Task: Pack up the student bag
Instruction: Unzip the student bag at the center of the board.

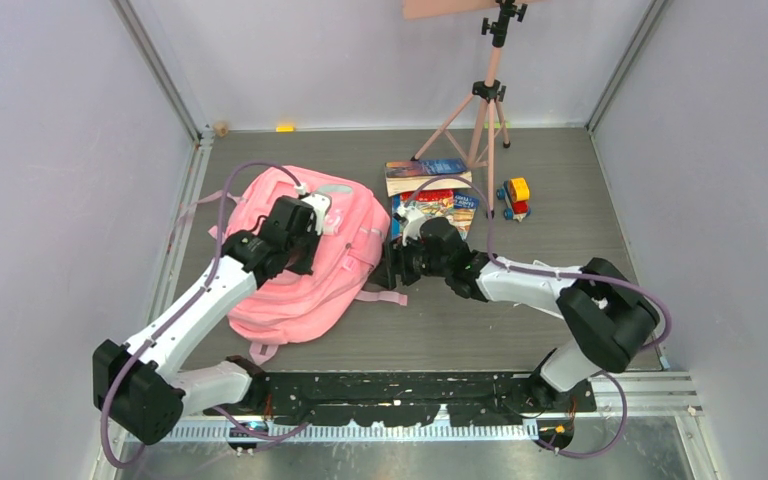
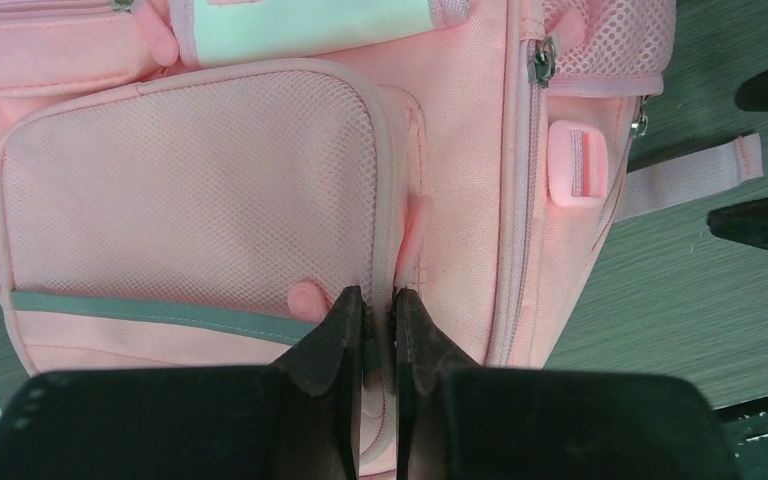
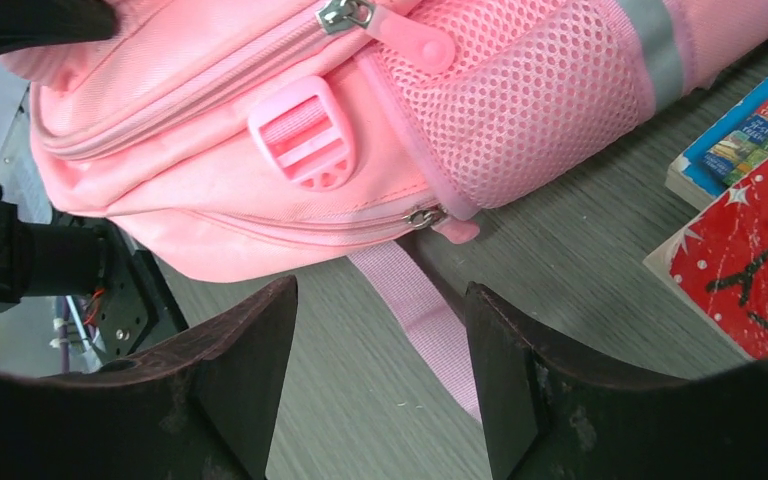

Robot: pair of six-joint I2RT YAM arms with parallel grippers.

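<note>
Progress: barely begun | large soft pink fabric student bag point(image 1: 290, 305) at 9 o'clock on grey table point(image 1: 440, 325), zips look closed | left claw point(image 2: 378, 300) pinches its front-pocket seam | right claw point(image 3: 380, 292) released, empty | stacked paperback books point(image 1: 428, 178) and yellow-red toy car point(image 1: 515, 195) unpacked at bag's 2 o'clock

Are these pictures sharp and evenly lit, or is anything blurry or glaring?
Top view: even soft light, faint shadows, nothing blurred. Left wrist view: student bag crisp, left pincer a dark, nearly featureless mass. Right wrist view: bag weave sharp, scuffs on the right pincer readable; no glare.
</note>
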